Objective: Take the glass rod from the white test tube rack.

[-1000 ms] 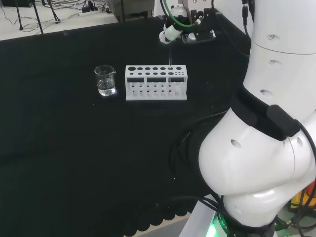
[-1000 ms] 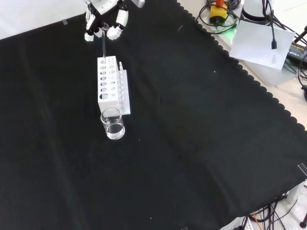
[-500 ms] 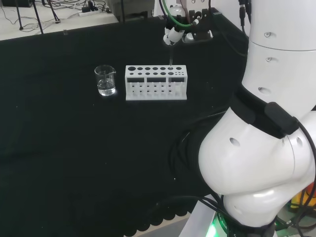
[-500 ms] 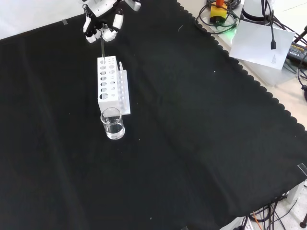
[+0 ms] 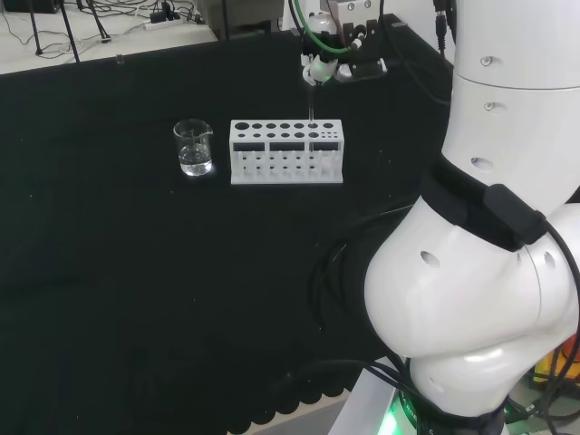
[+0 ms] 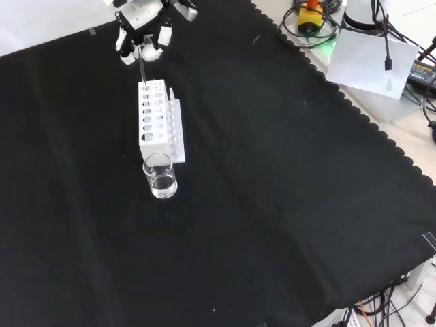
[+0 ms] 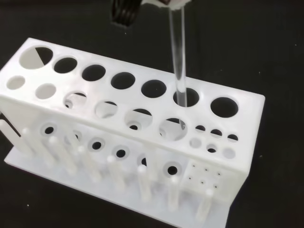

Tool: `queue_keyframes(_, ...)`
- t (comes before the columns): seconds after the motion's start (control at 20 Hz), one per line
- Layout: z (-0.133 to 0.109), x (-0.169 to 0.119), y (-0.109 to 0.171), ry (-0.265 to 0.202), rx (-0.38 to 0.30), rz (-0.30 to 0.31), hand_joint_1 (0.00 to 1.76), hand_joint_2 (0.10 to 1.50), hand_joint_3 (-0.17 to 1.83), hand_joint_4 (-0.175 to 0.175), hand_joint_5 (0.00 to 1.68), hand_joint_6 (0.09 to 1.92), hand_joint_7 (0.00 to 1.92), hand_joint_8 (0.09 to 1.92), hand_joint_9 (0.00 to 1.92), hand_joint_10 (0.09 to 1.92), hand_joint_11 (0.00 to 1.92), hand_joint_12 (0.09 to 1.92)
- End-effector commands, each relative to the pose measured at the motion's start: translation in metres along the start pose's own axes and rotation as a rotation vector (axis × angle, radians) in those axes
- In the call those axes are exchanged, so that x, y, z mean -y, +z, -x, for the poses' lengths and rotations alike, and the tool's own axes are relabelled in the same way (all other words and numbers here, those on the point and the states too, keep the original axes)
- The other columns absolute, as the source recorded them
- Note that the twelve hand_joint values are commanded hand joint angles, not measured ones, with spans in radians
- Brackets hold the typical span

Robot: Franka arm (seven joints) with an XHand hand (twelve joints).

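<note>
Black cloth [image 6: 272,170], robot hand [image 6: 142,42] pinching glass rod [image 7: 178,57], tip in white rack [image 7: 118,123].

A glossy white robot arm [image 5: 471,299] made of large rounded links, dotted with small recessed screw holes. A black band [image 5: 485,213] wraps one joint. Green and black cables [image 5: 313,32] run toward the wrist. The black and white hand [image 6: 143,30] has white-tipped fingers.

Open black cloth [image 6: 286,191] surrounds the white test tube rack [image 6: 155,121] on most sides in the front view; a glass beaker [image 6: 160,176] stands just beside its near end, crowding that approach.
</note>
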State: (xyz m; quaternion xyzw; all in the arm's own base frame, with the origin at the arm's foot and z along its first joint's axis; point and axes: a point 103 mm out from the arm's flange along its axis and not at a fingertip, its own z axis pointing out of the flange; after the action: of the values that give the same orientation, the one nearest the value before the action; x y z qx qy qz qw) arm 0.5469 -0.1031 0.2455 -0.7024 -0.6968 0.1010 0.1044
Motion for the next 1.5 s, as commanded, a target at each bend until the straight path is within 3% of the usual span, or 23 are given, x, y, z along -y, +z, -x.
queue_keyframes(0.05,-0.001,0.004,0.003,0.006,0.017,-0.006,1.05,0.79,0.79,-0.175,0.66,0.96,0.97,1.04,1.56,0.76,1.76,0.81)
queue_keyframes(0.3,-0.008,0.005,-0.001,-0.005,0.017,-0.006,1.07,0.78,0.78,-0.175,0.69,0.95,1.03,1.01,1.64,0.67,1.81,0.75)
queue_keyframes(0.75,-0.021,0.009,-0.001,-0.017,-0.001,-0.03,1.04,0.73,0.8,-0.175,0.55,0.96,0.91,0.92,1.66,0.54,1.81,0.75)
queue_keyframes(0.85,-0.024,0.008,-0.001,-0.026,-0.003,-0.003,1.07,0.74,0.78,-0.175,0.63,0.94,1.0,0.93,1.69,0.54,1.82,0.72)
queue_keyframes(0.95,-0.025,0.007,-0.002,-0.028,0.002,0.019,1.12,0.92,0.45,-0.175,0.81,1.07,1.1,0.97,1.73,0.56,1.88,0.66)
queue_keyframes(1.05,-0.023,0.006,-0.004,-0.022,0.01,0.058,1.14,1.01,0.26,-0.175,0.91,1.08,1.19,1.03,1.74,0.61,1.91,0.62)
queue_keyframes(1.25,-0.017,0.006,-0.011,0.004,0.03,0.166,1.26,0.9,0.45,-0.175,0.94,0.93,1.06,1.24,1.68,0.79,1.83,0.59)
queue_keyframes(1.5,-0.015,0.011,-0.031,0.005,0.097,0.267,1.29,0.8,0.58,-0.175,1.03,0.78,1.1,1.24,1.68,0.8,1.71,0.67)
